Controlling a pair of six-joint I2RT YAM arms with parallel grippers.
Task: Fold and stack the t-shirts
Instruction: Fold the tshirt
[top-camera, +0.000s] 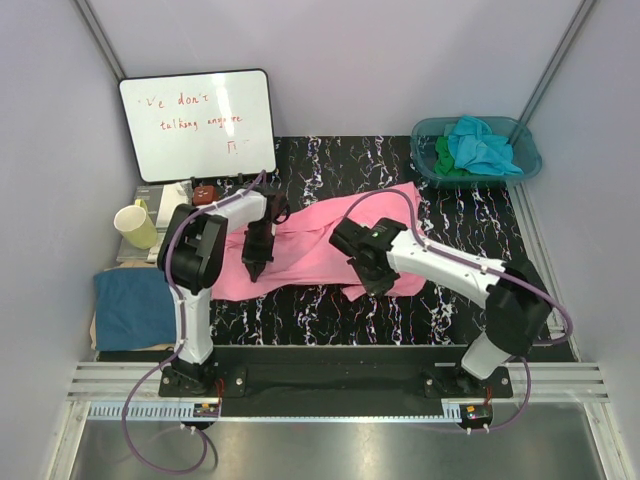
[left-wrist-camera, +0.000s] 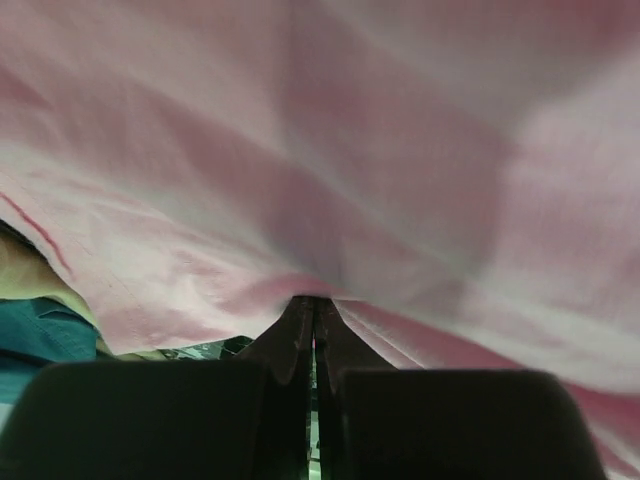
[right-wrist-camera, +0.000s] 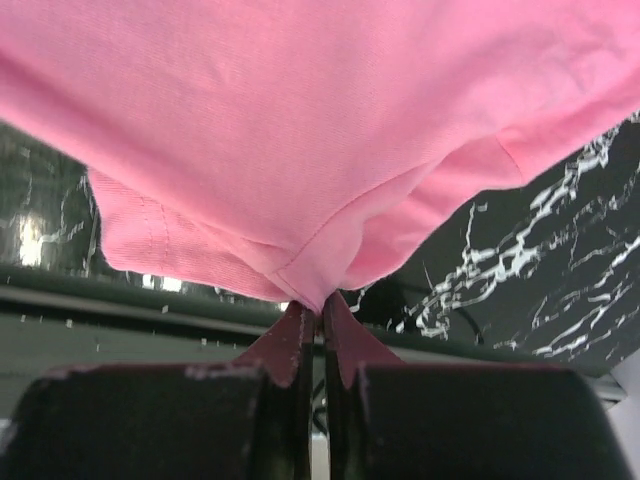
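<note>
The pink t-shirt (top-camera: 310, 250) lies spread and rumpled across the middle of the worktop (top-camera: 330, 170), one sleeve reaching toward 2 o'clock. The left jaws are pressed together on a fold of its cloth at the 9 o'clock side. The right jaws pinch a hem corner at about 5 o'clock, as the wrist view shows plainly. This looks like the spreading out of this shirt, with both grips set. The next move likely calls for releasing both holds and gripping the cloth afresh. A dark blue t-shirt (top-camera: 135, 305) lies at 9 o'clock, while turquoise (top-camera: 480, 145) and green (top-camera: 443, 160) ones wait in the basin (top-camera: 428, 130) at 1 o'clock
</note>
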